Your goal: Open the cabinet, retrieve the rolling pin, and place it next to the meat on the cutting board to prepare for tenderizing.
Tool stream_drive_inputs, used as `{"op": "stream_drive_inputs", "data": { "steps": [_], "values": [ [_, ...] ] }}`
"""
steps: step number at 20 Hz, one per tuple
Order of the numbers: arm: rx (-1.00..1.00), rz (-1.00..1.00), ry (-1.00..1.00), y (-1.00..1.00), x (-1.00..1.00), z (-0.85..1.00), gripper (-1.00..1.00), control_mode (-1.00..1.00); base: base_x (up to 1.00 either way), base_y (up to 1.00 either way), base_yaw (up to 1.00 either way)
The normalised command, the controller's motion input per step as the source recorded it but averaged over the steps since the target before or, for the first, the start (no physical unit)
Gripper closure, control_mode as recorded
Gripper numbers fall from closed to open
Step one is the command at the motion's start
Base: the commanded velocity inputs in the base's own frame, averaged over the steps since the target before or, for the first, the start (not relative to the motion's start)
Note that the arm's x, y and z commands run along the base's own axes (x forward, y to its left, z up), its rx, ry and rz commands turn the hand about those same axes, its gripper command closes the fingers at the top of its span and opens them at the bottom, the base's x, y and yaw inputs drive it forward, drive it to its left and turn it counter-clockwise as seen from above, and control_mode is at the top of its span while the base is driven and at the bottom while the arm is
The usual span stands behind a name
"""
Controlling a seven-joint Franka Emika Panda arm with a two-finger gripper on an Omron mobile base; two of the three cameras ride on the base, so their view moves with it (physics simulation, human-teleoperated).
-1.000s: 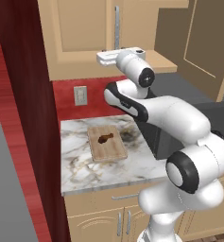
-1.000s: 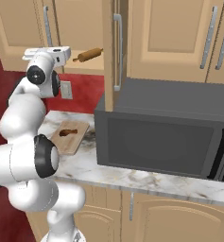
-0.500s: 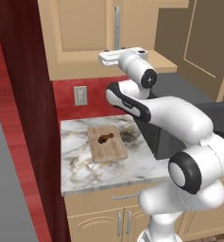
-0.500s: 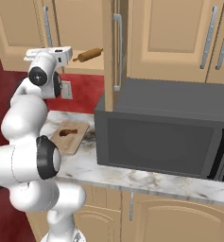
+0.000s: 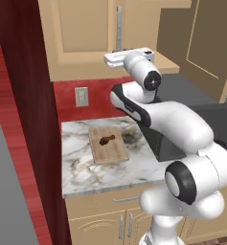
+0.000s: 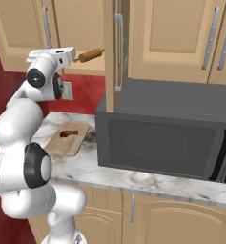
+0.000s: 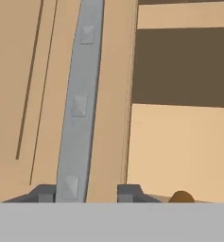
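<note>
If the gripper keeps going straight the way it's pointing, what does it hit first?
Most likely the long vertical silver bar handle on the closed tan wooden cabinet door. In the hand view it runs up between the gripper fingertips, though how near it is stays unclear.

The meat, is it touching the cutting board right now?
Touching. The left base view shows the meat lying flat on the cutting board, no gap beneath it.

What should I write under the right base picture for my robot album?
Robot arm reaches up by the open cabinet, the rolling pin just past its hand, meat waiting on the cutting board.
</note>
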Motion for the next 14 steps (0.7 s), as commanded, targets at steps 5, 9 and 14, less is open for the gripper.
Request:
{"op": "stream_drive_inputs", "data": {
  "steps": [5, 9, 14],
  "values": [
    [-0.01, -0.10, 0.00, 0.17, 0.00, 0.00, 1.00, -1.00, 0.00, 0.00, 0.00],
    [-0.01, -0.08, 0.00, 0.27, 0.00, 0.00, 1.00, -1.00, 0.00, 0.00, 0.00],
    [-0.03, -0.02, 0.00, 0.37, -0.13, 0.00, 1.00, -1.00, 0.00, 0.00, 0.00]
  ]
}}
